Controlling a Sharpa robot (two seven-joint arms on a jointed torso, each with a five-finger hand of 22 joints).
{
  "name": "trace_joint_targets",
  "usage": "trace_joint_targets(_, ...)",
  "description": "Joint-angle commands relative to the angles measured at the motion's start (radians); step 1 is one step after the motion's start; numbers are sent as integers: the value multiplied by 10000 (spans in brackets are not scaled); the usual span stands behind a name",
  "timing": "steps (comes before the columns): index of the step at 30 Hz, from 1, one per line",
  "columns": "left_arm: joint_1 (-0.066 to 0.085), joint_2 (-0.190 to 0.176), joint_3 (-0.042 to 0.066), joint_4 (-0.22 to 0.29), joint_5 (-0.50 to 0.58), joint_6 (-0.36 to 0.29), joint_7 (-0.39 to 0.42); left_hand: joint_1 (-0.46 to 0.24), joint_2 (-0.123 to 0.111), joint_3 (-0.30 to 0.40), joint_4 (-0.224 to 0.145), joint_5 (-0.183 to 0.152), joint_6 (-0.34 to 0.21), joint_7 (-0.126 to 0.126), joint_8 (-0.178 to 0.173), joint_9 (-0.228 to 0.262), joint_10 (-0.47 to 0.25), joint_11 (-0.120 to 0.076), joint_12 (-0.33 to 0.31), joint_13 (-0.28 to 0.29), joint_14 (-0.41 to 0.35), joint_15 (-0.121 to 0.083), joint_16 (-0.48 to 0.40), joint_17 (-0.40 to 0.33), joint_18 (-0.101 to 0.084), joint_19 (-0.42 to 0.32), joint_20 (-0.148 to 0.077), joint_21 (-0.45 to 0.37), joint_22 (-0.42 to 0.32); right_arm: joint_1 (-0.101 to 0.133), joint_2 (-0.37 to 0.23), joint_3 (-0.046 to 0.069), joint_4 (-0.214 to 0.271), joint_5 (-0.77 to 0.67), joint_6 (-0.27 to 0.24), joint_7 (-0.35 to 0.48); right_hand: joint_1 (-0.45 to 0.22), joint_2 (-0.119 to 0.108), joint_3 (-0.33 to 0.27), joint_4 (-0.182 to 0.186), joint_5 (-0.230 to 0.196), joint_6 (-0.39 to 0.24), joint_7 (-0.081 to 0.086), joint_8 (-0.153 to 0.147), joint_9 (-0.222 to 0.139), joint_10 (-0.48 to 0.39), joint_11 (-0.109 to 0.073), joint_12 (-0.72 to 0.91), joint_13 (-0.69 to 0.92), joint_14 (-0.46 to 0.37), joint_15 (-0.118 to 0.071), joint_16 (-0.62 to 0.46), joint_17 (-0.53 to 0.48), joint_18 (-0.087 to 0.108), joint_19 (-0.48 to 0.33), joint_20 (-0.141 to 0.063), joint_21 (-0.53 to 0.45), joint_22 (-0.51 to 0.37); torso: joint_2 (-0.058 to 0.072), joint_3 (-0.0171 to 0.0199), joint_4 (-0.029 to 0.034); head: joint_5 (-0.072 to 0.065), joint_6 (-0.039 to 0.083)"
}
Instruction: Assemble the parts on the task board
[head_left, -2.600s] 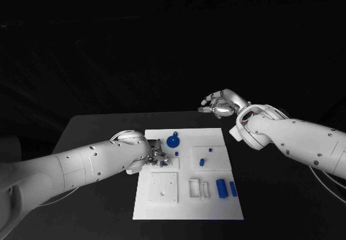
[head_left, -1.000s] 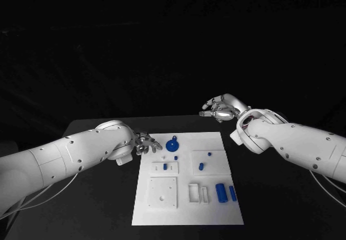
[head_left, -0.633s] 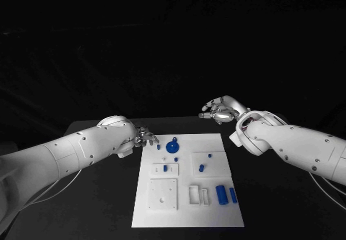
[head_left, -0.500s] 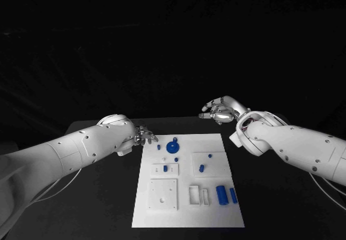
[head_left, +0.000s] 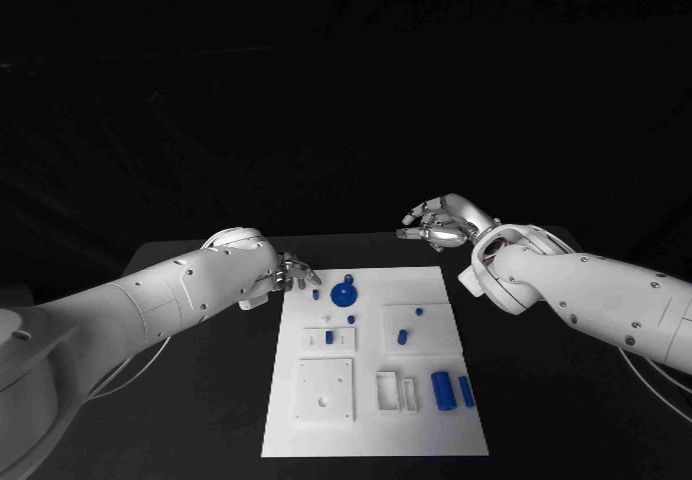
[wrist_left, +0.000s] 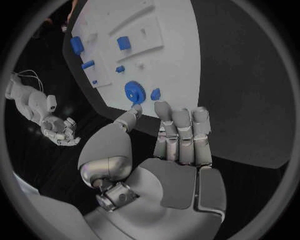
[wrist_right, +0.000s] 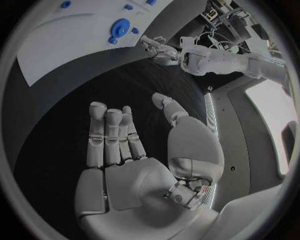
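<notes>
The white task board (head_left: 433, 285) lies lengthwise on the black table. A blue round disc (head_left: 346, 294) sits near its far edge, with a small blue piece (head_left: 316, 294) beside it. More small blue pieces (head_left: 404, 336) stand in raised white blocks mid-board, and two blue cylinders (head_left: 443, 390) lie at the near right. My left hand (head_left: 296, 272) hovers just off the far left corner with its fingers extended and nothing in it. The left wrist view shows the disc (wrist_left: 134, 92) just beyond that hand (wrist_left: 169, 145). My right hand (head_left: 440, 222) floats empty beyond the far right corner, its fingers (wrist_right: 106, 135) half curled.
A square white plate (head_left: 326, 385) and narrow white slots (head_left: 389, 390) occupy the board's near half. Black tabletop (head_left: 548, 400) runs along both sides of the board. The right wrist view shows my left hand (wrist_right: 156, 47) at the board's (wrist_right: 56, 55) corner.
My left hand has moved from over the raised block at mid-board and drawn back to the far left corner, and a blue piece stands in the block. The right hand has barely moved.
</notes>
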Motion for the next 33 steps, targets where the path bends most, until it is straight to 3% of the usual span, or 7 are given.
trace_joint_targets(1, -12, 115, 2, -130, 93, 290, 225, 16, -124, 24, 96, -44, 30, 35, -61, -24, 44, 11, -64, 13, 48, 6, -38, -13, -40, 5, -1204, -37, -9, -2, 4, 4, 33, -6, 6, 59, -46, 0, -7, 40, 43, -57, 91, 8, -10, -66, -11, 53, -16, -55, -10, 61, -11, 474, 5, -48, -66, 153, 51, -19, -17, -2, 8)
trace_joint_targets(4, -41, 193, 5, -286, 270, 485, 297, 9, -146, 31, 143, -44, 20, 37, -69, -35, 42, 12, -63, 17, 49, 7, -31, -14, -35, 8, -1205, -37, -7, -2, 0, 5, 60, -6, -8, 48, -44, -2, -6, 41, 46, -58, 91, 7, -11, -66, -10, 55, -17, -55, -10, 61, -12, 474, 6, -48, -67, 154, 72, -32, -28, -22, 17)
trace_joint_targets(5, -49, 218, 6, -349, 346, 554, 305, 11, -149, 35, 155, -44, 12, 39, -73, -39, 38, 14, -65, 18, 46, 8, -31, -15, -33, 8, -1206, -37, -6, -1, 1, 5, 62, -6, -13, 48, -43, -2, -6, 41, 47, -59, 91, 7, -11, -66, -10, 55, -18, -55, -10, 62, -12, 474, 6, -48, -67, 154, 90, -38, -26, -84, 23)
trace_joint_targets(12, -137, 388, 9, -778, 650, 605, 445, 36, -135, 40, 182, -44, -19, 47, -89, -53, 15, 22, -72, 22, 30, 15, -32, -20, -29, 1, -1204, -37, -1, -1, 21, 5, 113, -6, -15, 51, -39, -5, -4, 44, 51, -61, 92, 7, -12, -67, -9, 59, -22, -54, -9, 63, -14, 474, 7, -49, -68, 155, 124, -61, -43, -85, 37)
trace_joint_targets(33, -232, 547, 11, -1127, 960, 622, 601, 154, 50, -23, 164, -45, -82, 78, -112, -82, -56, 53, -78, 49, -28, 46, -22, -31, -31, -54, -1175, -45, 22, 0, 40, 5, 116, -6, -16, 47, -29, -1, 0, 54, 51, -64, 93, 10, -14, -68, -8, 68, -32, -53, -8, 68, -19, 474, 11, -51, -71, 158, 115, -46, -34, -117, -10)
